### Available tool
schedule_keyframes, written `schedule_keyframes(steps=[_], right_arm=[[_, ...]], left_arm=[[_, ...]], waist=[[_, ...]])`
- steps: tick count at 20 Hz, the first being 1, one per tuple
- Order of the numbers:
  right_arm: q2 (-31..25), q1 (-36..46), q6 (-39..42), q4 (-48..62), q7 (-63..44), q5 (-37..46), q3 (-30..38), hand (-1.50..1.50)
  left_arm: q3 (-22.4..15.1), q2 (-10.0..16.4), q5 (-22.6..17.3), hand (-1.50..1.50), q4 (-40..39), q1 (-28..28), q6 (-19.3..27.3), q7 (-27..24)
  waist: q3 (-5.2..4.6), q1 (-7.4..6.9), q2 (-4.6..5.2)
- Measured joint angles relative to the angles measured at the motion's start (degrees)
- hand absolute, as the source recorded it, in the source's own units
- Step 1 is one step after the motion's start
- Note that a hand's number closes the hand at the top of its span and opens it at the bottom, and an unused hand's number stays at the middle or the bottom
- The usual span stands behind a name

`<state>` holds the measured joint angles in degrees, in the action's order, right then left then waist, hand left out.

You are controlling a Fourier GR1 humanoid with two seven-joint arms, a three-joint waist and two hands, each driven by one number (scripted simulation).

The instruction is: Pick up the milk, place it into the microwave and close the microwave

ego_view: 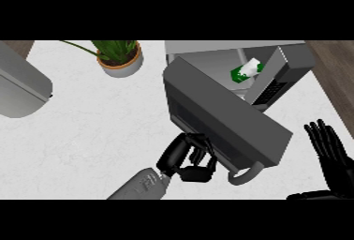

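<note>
The milk carton [246,70], white with green print, lies inside the grey microwave [235,49] at the back right. The microwave door [221,117] stands partly swung, reaching toward me, with its curved handle [245,176] at the near end. My left hand [183,157] rests against the door's outer face near the handle, fingers curled and holding nothing. At the view's right edge my right hand [332,157] is open, fingers up, holding nothing.
A potted green plant [119,58] stands at the back middle of the white counter [90,126]. A grey rounded appliance [21,89] sits at the left edge. The counter's right edge meets a wooden floor [339,79].
</note>
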<state>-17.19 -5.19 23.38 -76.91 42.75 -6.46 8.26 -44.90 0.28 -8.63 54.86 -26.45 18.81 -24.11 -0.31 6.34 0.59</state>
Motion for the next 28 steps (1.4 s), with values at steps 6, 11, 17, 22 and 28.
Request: schedule_keyframes(steps=[6,11,17,22,28], right_arm=[[-2.0,-1.2,2.8,-8.1,-5.0,-4.5,-1.2,-1.5],[-3.6,-0.9,4.9,-12.4,-8.5,-7.4,-2.1,-1.5],[-6.8,0.4,6.6,-16.2,-11.5,-9.2,-1.9,-1.5],[-8.4,2.3,7.3,-17.6,-12.8,-10.8,-1.0,-1.5],[-11.4,5.7,6.6,-18.8,-13.5,-10.6,1.8,1.5]], left_arm=[[-4.6,0.2,-7.9,1.5,-2.9,-4.5,3.5,-0.4],[-6.2,0.1,-14.2,1.5,-2.7,-7.1,6.9,-2.4],[-5.7,-0.1,-20.5,1.5,-2.3,-10.1,13.7,-4.0],[-4.3,-0.1,-25.2,-1.5,-3.3,-13.8,19.0,-4.1],[-3.3,-0.3,-30.1,-1.5,-5.9,-18.3,22.9,-2.8]], waist=[[-0.07,2.05,0.43],[-0.13,3.77,0.88],[-0.2,5.66,1.27],[-0.12,7.1,1.77],[-0.05,8.95,2.44]])
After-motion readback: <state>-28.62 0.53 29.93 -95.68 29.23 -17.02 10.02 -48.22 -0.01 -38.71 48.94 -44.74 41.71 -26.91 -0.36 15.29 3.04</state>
